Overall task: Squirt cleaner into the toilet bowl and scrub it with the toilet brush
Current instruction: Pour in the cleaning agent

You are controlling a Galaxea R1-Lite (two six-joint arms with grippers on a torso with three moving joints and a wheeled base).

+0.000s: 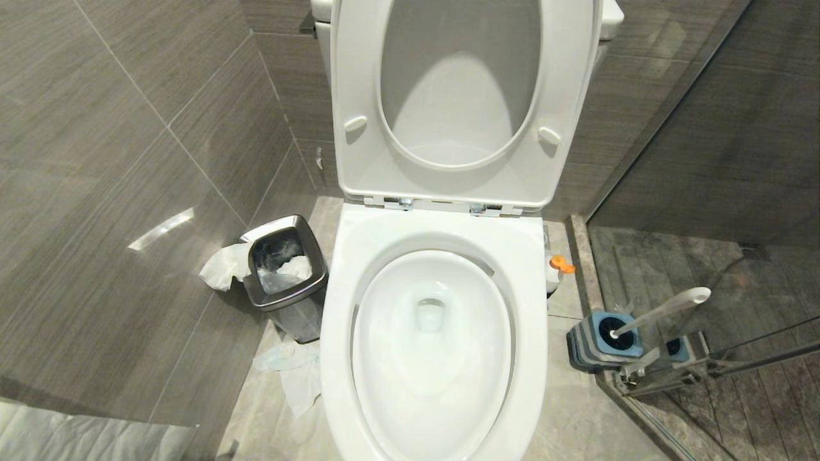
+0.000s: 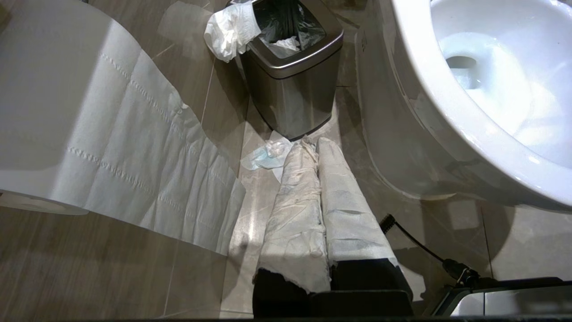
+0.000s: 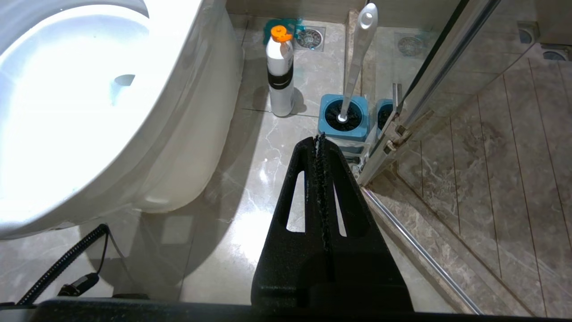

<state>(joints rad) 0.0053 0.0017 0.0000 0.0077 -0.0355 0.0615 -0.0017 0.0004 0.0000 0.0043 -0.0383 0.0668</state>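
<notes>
Toilet bowl (image 1: 435, 358): glossy white ceramic, seat and lid (image 1: 448, 96) raised upright against the cistern; a little water at the bottom of the basin.
Glass shower partition (image 1: 737, 192): at the robot's right of the toilet, metal frame along the floor.
Waste bin (image 1: 285, 275): square steel, black liner, at the robot's left of the bowl; crumpled tissue (image 1: 221, 266) hanging over its rim, more scraps on the floor beside it.
Toilet paper roll (image 2: 67, 112): close in the left wrist view, a loose sheet trailing down.
Toilet brush (image 1: 666, 310): white handle leaning out of its holder, bristle head seated inside.
Brush holder (image 1: 602, 342): blue top, on the floor at the right of the bowl, against the partition frame.
Cleaner bottle (image 3: 280, 71): white, orange cap, upright on the floor between bowl and holder.
Left gripper (image 2: 318, 147): fingers wrapped in white paper, pressed together, empty, above the floor near the bin.
Right gripper (image 3: 319, 145): black fingers closed tip to tip, empty, pointing towards the brush holder.
</notes>
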